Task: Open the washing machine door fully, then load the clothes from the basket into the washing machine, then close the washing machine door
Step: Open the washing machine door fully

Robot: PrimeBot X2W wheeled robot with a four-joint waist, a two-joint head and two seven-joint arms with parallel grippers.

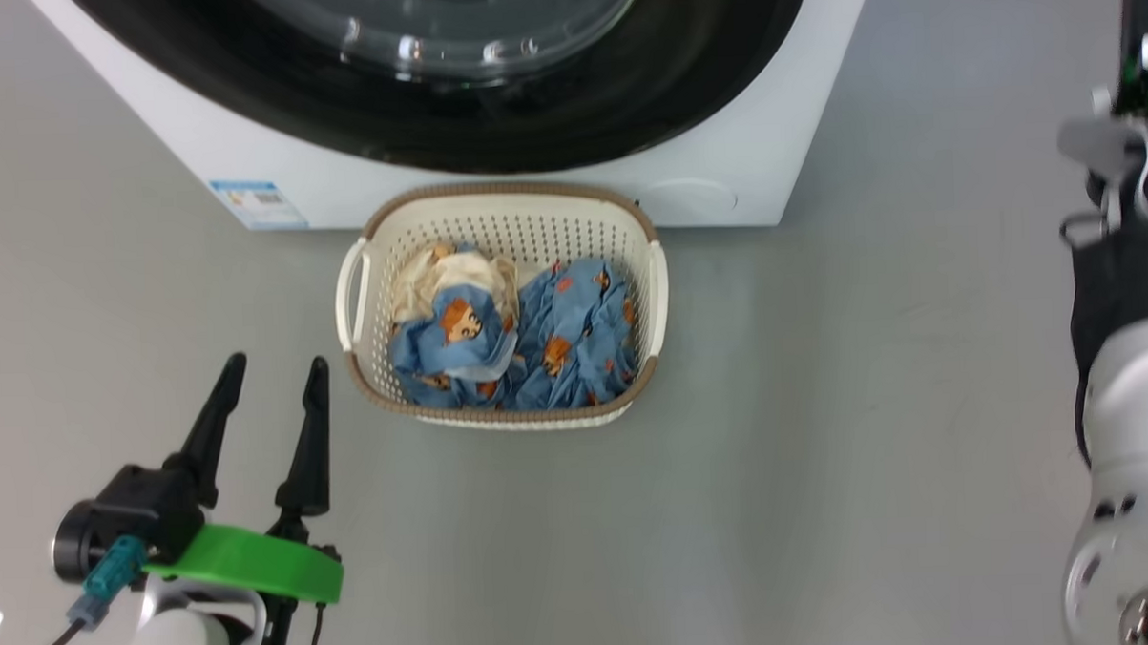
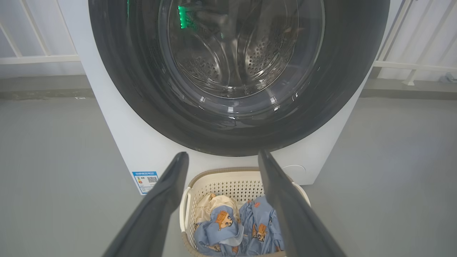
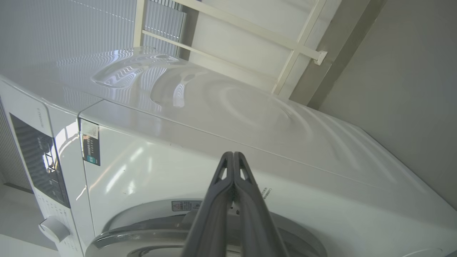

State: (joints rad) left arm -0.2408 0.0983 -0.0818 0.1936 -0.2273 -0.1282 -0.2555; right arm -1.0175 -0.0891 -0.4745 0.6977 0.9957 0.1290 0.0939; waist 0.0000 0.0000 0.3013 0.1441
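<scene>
The washing machine (image 1: 767,115) stands at the top of the head view with the washing machine door (image 1: 453,126) closed: black rim, clear glass bowl. The door (image 2: 232,121) faces the left wrist view, with the steel drum behind its glass. On the floor just in front stands the basket (image 1: 503,206), holding the light-blue clothes (image 1: 575,342), one with a cream part. My left gripper (image 1: 275,371) is open and empty, left of the basket and apart from it. Its fingers (image 2: 167,192) frame the basket (image 2: 228,178). My right gripper (image 3: 232,154) is shut on nothing, tips before the machine's white front above the door's grey edge (image 3: 117,235).
Grey floor (image 1: 872,369) lies around the basket and machine. My right forearm (image 1: 1128,456) fills the right edge of the head view. A white railing (image 2: 39,59) runs behind the machine. The control panel (image 3: 39,160) and a knob (image 3: 53,230) are at the left of the right wrist view.
</scene>
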